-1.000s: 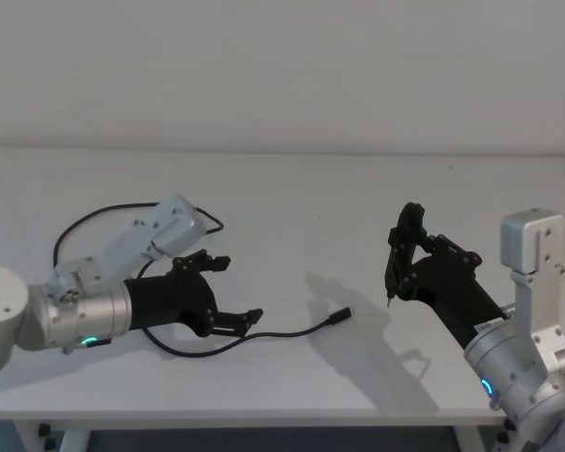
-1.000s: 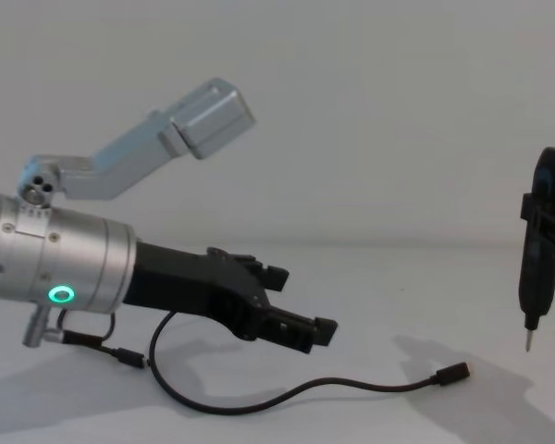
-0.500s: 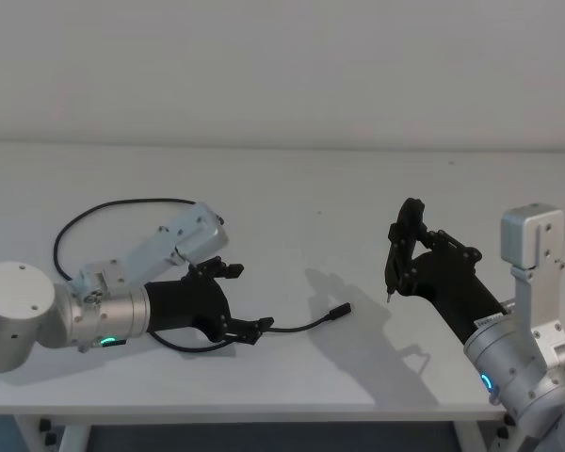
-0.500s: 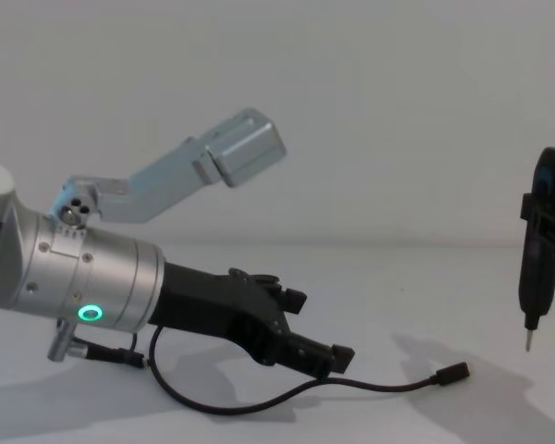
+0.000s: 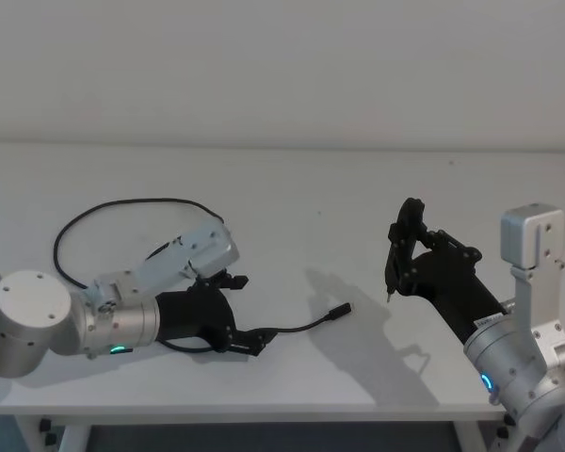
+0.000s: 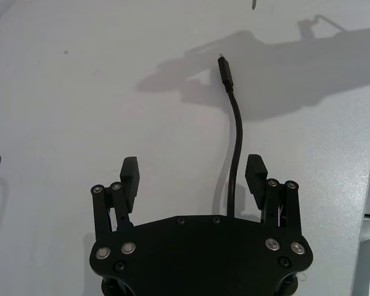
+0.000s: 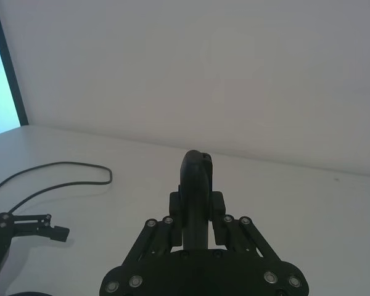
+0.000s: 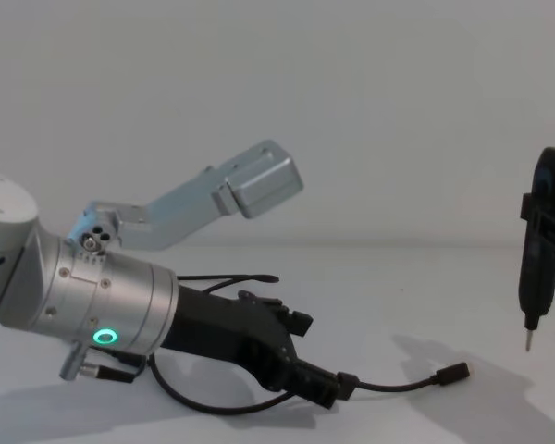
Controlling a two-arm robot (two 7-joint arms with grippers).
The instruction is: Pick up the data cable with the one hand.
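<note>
The data cable [image 5: 122, 201] is a thin black cord that loops at the back left of the white table [image 5: 292, 188] and runs to a small plug [image 5: 341, 312] near the middle. My left gripper [image 5: 245, 314], black on a silver wrist with a green ring, sits low over the cable's front stretch. It is open, and in the left wrist view the cable [image 6: 236, 154] passes between its fingers [image 6: 129, 172], close to one pad, untouched by either. My right gripper [image 5: 422, 256] hovers at the right, shut on a slim black pointed tool [image 5: 400, 250].
The tool's tip [image 8: 526, 344] hangs above the table to the right of the plug [image 8: 453, 373]. The table's front edge [image 5: 264, 411] runs just below my left gripper. A plain white wall stands behind.
My left gripper has dropped toward the table and slid forward, so its open fingers now straddle the cable. The cable and the right arm have not moved.
</note>
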